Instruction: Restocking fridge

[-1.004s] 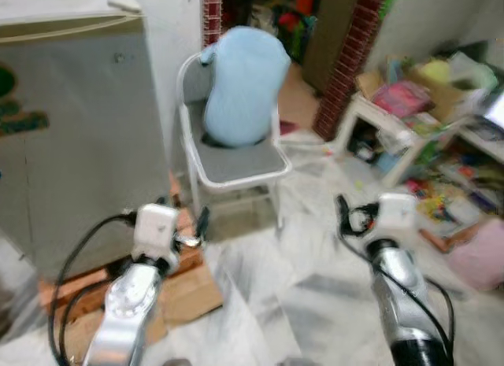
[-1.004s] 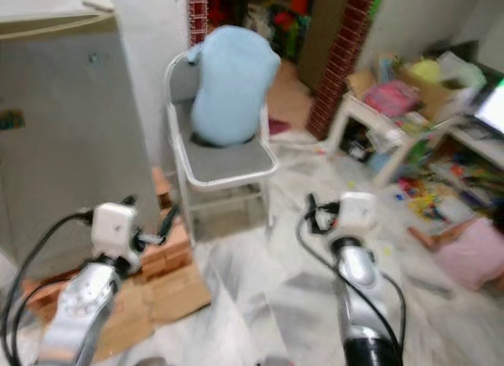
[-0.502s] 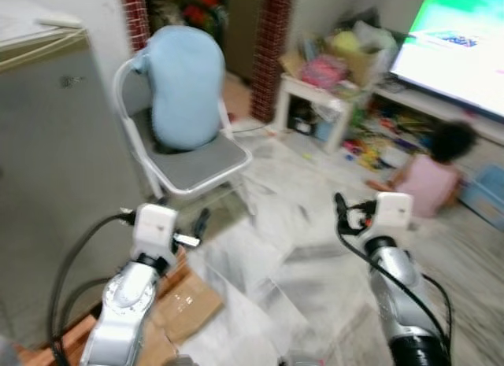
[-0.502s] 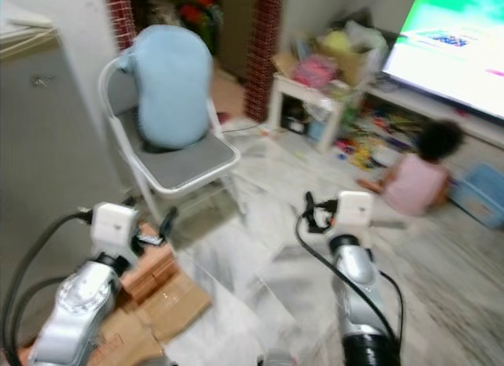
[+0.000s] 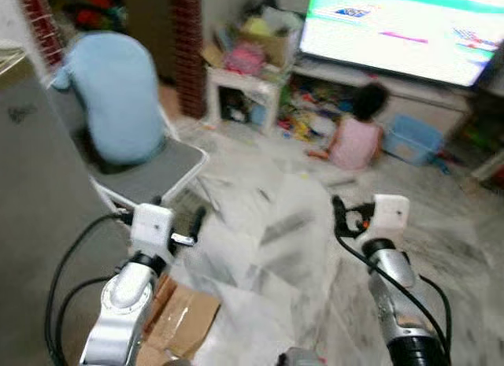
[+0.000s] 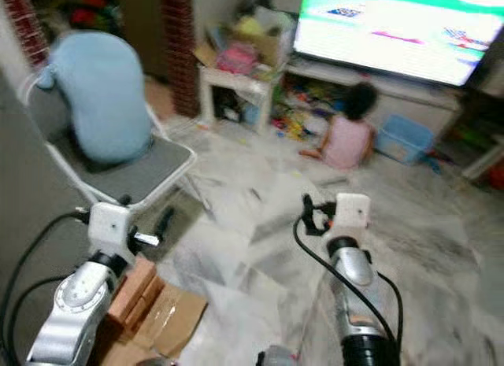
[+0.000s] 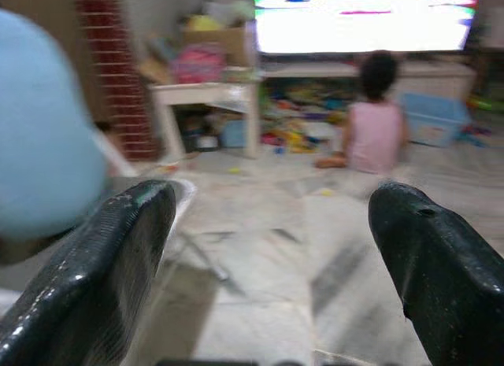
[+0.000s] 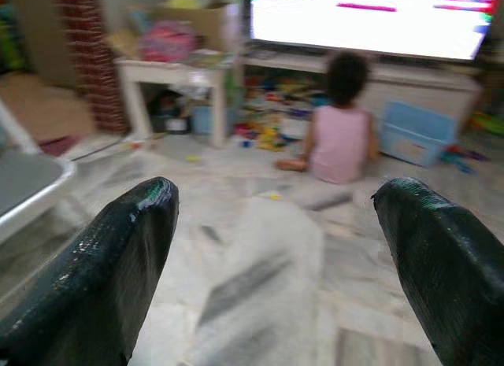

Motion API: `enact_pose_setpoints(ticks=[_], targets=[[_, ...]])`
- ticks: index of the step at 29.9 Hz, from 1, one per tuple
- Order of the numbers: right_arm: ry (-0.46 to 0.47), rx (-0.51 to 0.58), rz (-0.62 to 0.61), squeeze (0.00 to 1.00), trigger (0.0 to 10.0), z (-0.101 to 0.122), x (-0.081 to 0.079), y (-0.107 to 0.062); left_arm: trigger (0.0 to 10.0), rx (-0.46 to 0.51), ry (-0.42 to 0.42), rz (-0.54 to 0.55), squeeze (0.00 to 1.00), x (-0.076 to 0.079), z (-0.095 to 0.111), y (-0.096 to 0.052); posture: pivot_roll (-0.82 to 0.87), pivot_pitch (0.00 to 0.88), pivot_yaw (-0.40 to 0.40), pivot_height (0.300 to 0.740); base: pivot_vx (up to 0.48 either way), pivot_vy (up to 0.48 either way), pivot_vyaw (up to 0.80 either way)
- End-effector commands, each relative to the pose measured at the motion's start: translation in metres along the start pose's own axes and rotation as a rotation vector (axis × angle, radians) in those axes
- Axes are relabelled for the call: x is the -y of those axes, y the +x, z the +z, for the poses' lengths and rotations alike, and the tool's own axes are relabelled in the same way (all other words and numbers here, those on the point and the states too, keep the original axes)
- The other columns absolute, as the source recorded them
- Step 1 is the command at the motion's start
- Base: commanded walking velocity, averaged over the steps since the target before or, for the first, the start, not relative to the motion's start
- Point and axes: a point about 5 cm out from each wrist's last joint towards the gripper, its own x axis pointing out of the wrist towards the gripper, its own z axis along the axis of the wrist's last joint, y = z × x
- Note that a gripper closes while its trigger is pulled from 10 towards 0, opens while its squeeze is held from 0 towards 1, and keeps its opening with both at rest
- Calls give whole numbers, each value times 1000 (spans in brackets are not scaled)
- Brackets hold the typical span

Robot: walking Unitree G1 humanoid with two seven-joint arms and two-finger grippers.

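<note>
Your view is swinging right since a second ago, sliding the grey fridge (image 5: 31, 224) to the left edge. Both your left hand (image 7: 268, 248) and right hand (image 8: 272, 248) are hanging released, grasping nothing, facing a seated child (image 5: 354, 138).

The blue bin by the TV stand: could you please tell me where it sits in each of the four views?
Left eye view: blue bin, upper right, right of the person in pink.
Right eye view: upper right.
Left wrist view: right, mid-height.
Right wrist view: right of centre.
Shared landmark: the bright TV above it.
</note>
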Motion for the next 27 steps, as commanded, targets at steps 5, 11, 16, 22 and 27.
enact_pose_setpoints(ticks=[5,11,16,22,27], targets=[[57,-55,-45,0,10000,-5,13,-10,10000,3,2,-78,0,12,2,-2,39,0,-66,740,0,288,-800],[62,-61,-49,0,10000,-5,14,-11,10000,4,7,-89,0,13,2,-2,36,0,-65,740,0,-261,-81],[62,-64,-48,0,10000,-4,14,-12,10000,6,1,-101,0,15,3,-2,35,0,-64,740,0,-430,0],[60,-65,-47,0,10000,-4,13,-11,10000,3,-2,-103,0,15,2,-1,37,0,-67,740,0,-444,0],[56,-63,-44,0,10000,-2,12,-10,10000,2,2,-105,0,14,2,-1,40,0,-65,740,0,-439,0]])
